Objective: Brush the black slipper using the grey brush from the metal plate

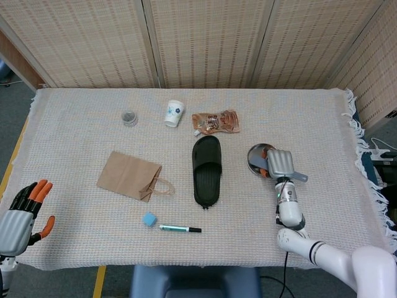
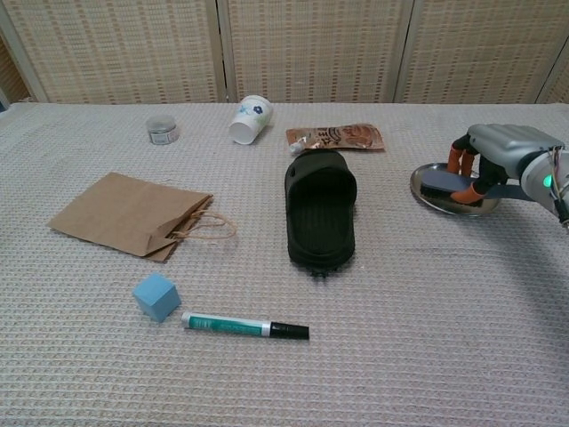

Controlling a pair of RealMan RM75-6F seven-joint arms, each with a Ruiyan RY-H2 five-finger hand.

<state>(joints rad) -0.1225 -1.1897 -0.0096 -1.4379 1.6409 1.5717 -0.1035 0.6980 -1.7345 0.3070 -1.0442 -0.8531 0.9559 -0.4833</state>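
A grey brush (image 2: 442, 184) lies in the metal plate (image 2: 427, 197) at the counter's (image 1: 93, 205) right, the right robot hand (image 2: 498, 156) curled over it, fingertips (image 2: 468, 189) on it, though a firm grip cannot be confirmed. The black slipper (image 1: 207, 169) sits left of the plate. The left robot hand (image 1: 22, 211) hangs spread and empty at the near-left edge.
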